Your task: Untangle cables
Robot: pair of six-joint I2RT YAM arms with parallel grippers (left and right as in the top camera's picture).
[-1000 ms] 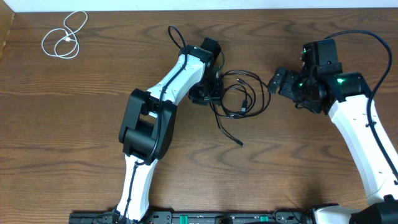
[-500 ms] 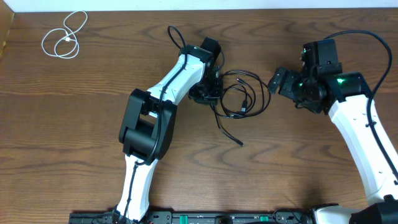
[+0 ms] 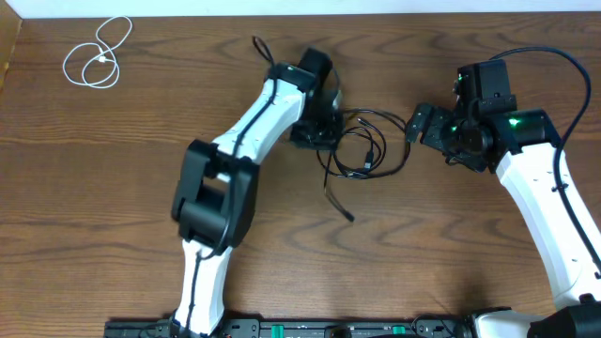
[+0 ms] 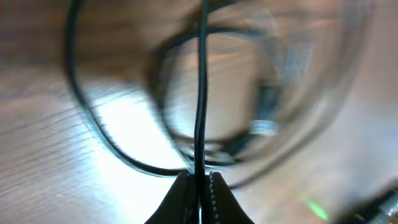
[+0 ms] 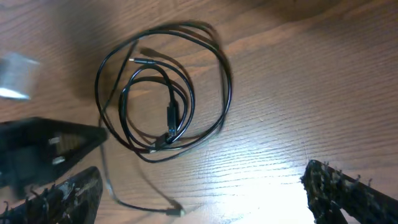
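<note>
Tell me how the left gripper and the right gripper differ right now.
The left gripper is shut, pinching a strand of black cable; the right gripper is open and holds nothing. The left gripper sits at the left edge of the black tangle; the right gripper sits just off its right side. Both face that tangle.

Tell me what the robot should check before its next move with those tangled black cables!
1. Left claw is pinching a black cable strand: ok.
2. Right claw is open and holds nothing: ok.
3. Black cables are separated: not ok, they lie looped together.
4. White cable is away from the tangle: ok, it lies in the far left corner.
5. Which black cable the pinched strand belongs to: cannot tell, the left wrist view is blurred.
</note>
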